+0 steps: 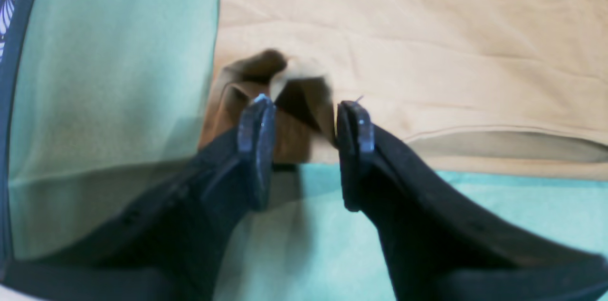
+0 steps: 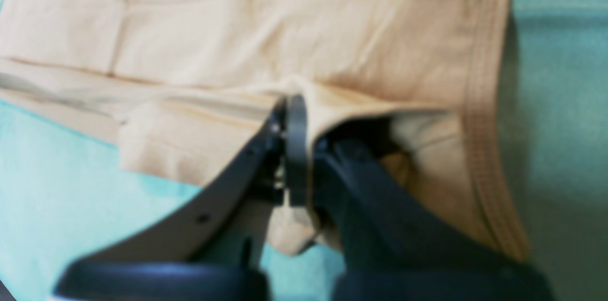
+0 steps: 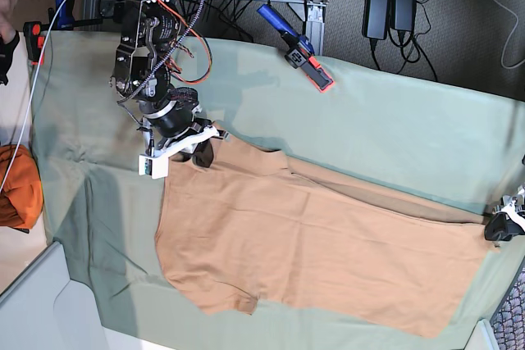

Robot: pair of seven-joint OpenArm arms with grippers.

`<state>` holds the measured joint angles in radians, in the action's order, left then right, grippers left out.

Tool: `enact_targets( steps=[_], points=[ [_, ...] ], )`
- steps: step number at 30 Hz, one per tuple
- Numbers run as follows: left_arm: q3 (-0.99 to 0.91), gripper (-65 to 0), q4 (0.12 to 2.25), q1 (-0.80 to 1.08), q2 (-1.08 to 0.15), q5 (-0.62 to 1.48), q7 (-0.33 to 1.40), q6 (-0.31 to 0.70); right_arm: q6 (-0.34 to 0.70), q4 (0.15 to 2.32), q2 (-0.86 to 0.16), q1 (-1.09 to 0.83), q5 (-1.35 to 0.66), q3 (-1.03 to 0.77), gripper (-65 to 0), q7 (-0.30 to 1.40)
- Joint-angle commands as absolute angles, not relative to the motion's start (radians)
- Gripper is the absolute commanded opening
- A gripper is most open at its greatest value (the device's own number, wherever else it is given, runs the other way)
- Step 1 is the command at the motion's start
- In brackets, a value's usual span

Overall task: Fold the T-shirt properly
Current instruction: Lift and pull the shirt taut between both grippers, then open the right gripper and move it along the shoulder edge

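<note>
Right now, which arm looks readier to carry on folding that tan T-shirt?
Probably the right: its pincer is shut on the T-shirt edge, while the left pincer stands open, with the fabric loose between its jaws.

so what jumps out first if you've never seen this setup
A big tan T-shirt lies spread across the green table cloth. The right gripper pinches its edge shut near the hem, while the left gripper stands open at the opposite end, a bunched fold just beyond its fingers.

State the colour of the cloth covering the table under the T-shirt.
Sage green cloth; it shows best in the base view, spread under the tan T-shirt.
</note>
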<state>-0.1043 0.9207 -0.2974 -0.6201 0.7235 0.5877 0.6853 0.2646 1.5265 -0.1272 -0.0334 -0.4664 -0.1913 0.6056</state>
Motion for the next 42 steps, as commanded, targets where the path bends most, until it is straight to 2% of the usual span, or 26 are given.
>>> enact_targets(
  steps=[1,5,6,7,9,11,13,30,32,35,39,42],
  points=[
    [-0.112,-39.6,0.933,-0.321,-0.643,0.739,0.577,0.698,0.318,1.541,-0.135,-0.017,-0.470,-0.196,-65.0,0.579],
    [-0.112,-39.4,0.933,-0.321,-0.643,0.738,0.577,0.698,0.318,1.541,-0.135,-0.018,-0.469,-0.196,-65.0,0.580],
    [-0.112,-37.3,0.933,-0.321,-0.643,0.737,0.577,0.698,0.318,1.541,-0.135,-0.017,-0.468,-0.196,-65.0,0.579],
    [-0.112,-32.9,0.933,-0.320,-0.643,0.735,0.577,0.698,0.318,1.541,-0.135,-0.017,-0.468,-0.196,-62.0,0.579],
    [-0.112,-25.1,0.932,-0.320,-0.643,0.736,0.580,0.698,0.318,1.541,-0.135,-0.017,-0.468,-0.196,-44.4,0.579],
    [-0.112,-23.5,0.932,-0.321,-0.643,0.735,0.580,0.672,0.318,1.541,-0.135,-0.017,-0.467,-0.196,-29.8,0.579],
    [-0.112,-23.5,0.932,-0.321,-0.643,0.735,0.580,0.664,0.318,1.541,-0.135,-0.016,-0.467,-0.196,-23.6,0.570],
    [-0.112,-23.5,0.932,-0.402,-0.671,0.685,0.580,0.631,0.318,1.542,-0.135,0.075,-0.411,-0.205,-23.7,0.572],
    [-0.112,-23.5,0.932,-0.397,-0.671,0.673,0.587,0.603,0.316,1.542,-0.135,0.078,-0.399,-0.219,-23.6,0.573],
    [-0.113,-23.5,0.932,-0.385,-0.673,0.635,0.597,0.516,0.293,1.542,-0.136,0.077,-0.398,-0.275,-23.6,0.609],
    [-0.120,-23.5,0.932,-0.376,-0.688,0.657,0.644,0.509,0.284,1.542,-0.136,0.073,-0.416,-0.424,-23.6,0.699],
    [-0.147,-23.5,0.932,-0.373,-0.692,0.698,0.677,0.509,0.285,1.542,-0.141,0.051,-0.505,-0.520,-23.6,0.756]
  ],
)
